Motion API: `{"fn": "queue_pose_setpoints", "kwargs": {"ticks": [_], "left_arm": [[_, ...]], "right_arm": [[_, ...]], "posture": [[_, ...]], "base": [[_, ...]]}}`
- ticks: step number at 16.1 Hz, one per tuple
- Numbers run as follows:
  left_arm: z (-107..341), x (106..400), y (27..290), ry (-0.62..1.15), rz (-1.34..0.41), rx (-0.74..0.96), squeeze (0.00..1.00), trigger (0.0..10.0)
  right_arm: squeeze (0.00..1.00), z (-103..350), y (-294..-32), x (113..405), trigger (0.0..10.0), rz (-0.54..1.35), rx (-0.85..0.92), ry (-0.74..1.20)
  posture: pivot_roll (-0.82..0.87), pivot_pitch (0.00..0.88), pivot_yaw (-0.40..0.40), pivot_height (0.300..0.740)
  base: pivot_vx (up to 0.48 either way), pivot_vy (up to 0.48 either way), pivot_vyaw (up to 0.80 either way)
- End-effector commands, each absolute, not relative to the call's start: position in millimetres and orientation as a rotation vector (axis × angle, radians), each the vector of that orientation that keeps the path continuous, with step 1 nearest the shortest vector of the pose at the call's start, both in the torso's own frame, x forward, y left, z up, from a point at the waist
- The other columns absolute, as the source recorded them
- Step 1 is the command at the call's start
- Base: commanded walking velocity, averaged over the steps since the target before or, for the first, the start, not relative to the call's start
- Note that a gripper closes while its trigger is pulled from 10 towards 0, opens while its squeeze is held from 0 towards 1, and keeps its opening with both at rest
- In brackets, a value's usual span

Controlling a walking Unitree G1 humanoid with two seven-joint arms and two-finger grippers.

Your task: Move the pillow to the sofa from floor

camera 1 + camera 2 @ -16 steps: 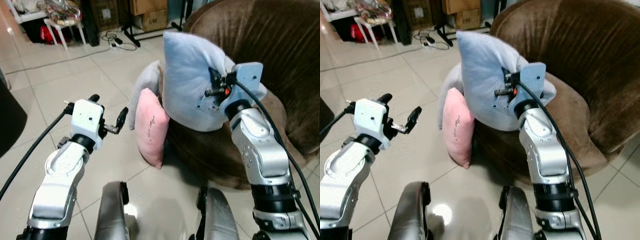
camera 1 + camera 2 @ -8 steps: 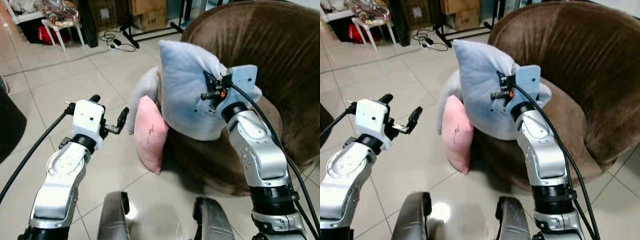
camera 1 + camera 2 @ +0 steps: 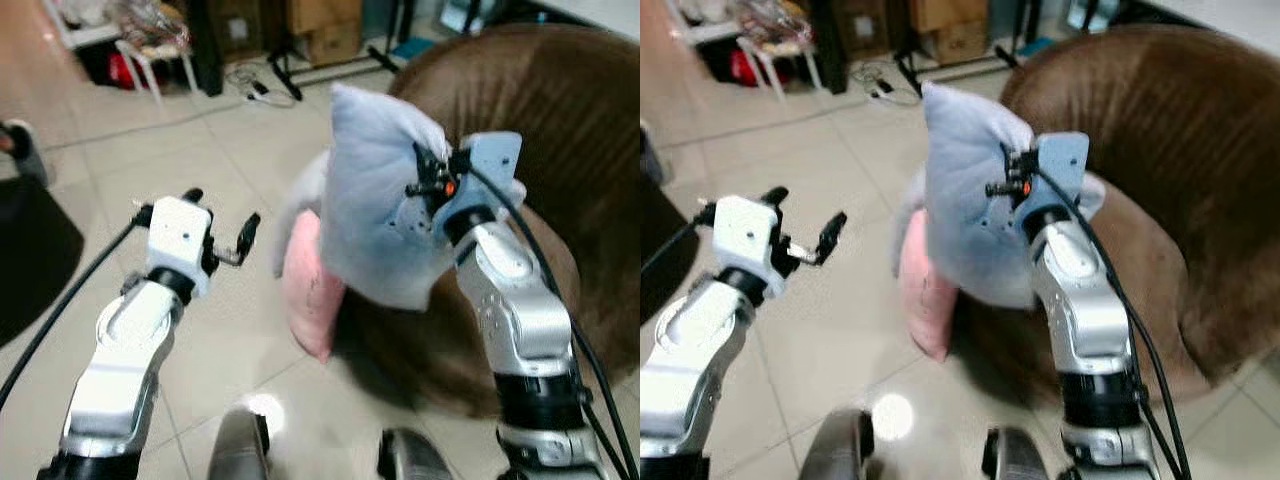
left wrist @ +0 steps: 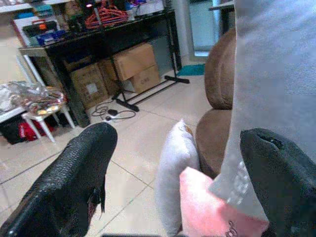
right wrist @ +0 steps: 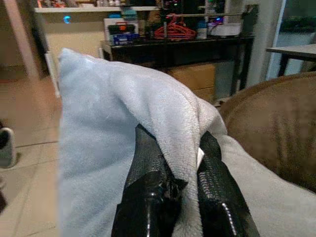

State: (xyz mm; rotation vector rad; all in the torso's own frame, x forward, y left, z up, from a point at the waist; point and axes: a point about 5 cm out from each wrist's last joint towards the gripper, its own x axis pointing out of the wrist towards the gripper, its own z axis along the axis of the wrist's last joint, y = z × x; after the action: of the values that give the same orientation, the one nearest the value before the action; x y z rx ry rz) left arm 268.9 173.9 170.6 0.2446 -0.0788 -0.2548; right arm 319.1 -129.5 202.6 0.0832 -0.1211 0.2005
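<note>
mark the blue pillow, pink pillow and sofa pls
blue pillow (image 3: 365,200), left eye view, middle of its front face.
pink pillow (image 3: 310,295), left eye view, upper side face.
sofa (image 3: 1160,130), right eye view, curved brown backrest.

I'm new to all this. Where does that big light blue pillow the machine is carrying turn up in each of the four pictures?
Left eye view: the light blue pillow hangs at centre, gripped by the right claw.
Right eye view: upper centre, in front of the brown sofa.
Left wrist view: a pale blue sheet along the right side.
Right wrist view: centre, a fold pinched between the black fingers.
Shared landmark: the brown sofa.
</note>
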Motion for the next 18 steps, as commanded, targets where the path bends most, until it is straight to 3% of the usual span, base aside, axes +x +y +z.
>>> {"fn": "queue_pose_setpoints", "kwargs": {"ticks": [1,6,11,18], "left_arm": [[171.6,268.9,172.9,-0.079,-0.253,0.254,0.0,10.0],[171.4,267.8,170.7,-0.087,-0.248,0.252,0.0,10.0],[174.3,268.3,172.7,-0.111,-0.225,0.251,0.0,10.0],[170.9,264.5,176.4,-0.1,-0.194,0.288,0.0,10.0]], "right_arm": [[0.0,208.8,-131.9,316.0,10.0,0.197,0.099,-0.152],[0.0,199.3,-137.1,309.5,10.0,0.172,0.196,-0.112],[0.0,202.7,-147.3,307.7,10.0,0.051,0.246,-0.127],[0.0,187.3,-147.9,296.6,10.0,0.061,0.316,-0.087]], "posture": [[-0.03,0.0,-0.02,0.695],[-0.03,0.0,-0.018,0.74],[-0.04,0.0,-0.004,0.74],[-0.04,0.0,0.018,0.74]], "base": [[0.0,0.0,0.0],[0.0,0.0,0.0],[0.0,0.0,0.0],[0.0,0.0,0.0]]}}
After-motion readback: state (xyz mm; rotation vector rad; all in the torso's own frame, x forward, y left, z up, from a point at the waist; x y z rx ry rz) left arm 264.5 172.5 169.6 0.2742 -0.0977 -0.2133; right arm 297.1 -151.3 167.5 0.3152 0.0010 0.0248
